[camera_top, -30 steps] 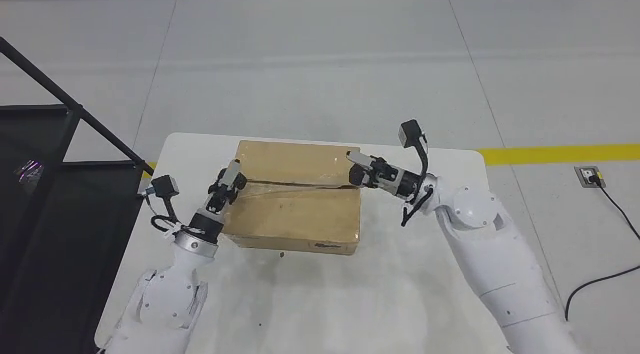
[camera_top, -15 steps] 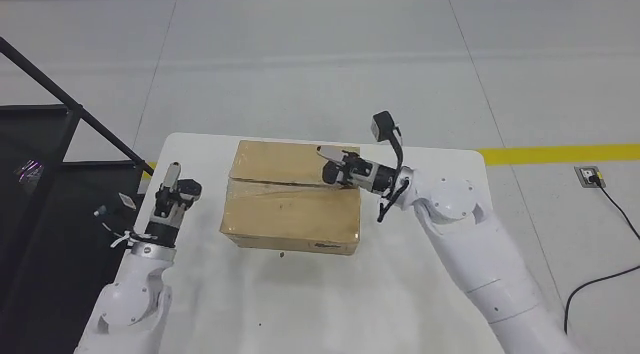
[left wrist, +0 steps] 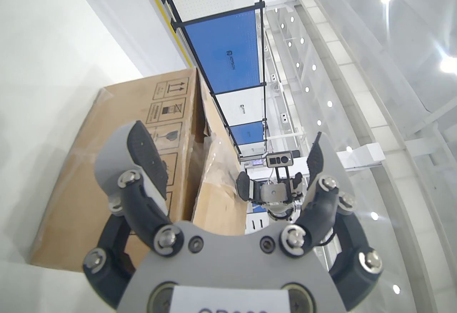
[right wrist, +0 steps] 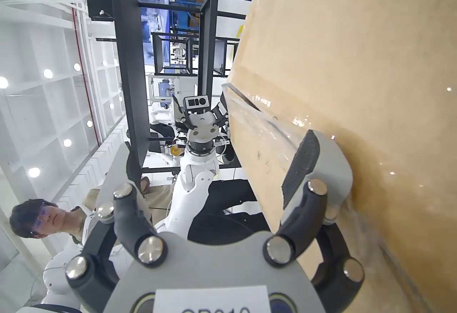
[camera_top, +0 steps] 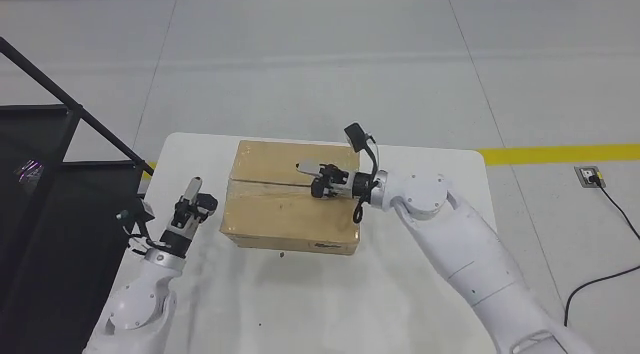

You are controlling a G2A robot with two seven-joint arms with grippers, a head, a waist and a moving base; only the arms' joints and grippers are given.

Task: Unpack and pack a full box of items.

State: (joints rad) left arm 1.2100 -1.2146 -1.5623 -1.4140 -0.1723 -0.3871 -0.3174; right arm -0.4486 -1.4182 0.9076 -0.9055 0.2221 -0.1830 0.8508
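Box beneath right pincer, beside left pincer

White table bears one cardboard box, set toward far edge.

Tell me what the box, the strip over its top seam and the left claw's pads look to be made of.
Box: matte brown cardboard, judging by its folded flaps and printed handling marks.
Strip: clear glossy plastic tape, going by the glints.
Pads of the left claw: black, dimpled, probably rubber.
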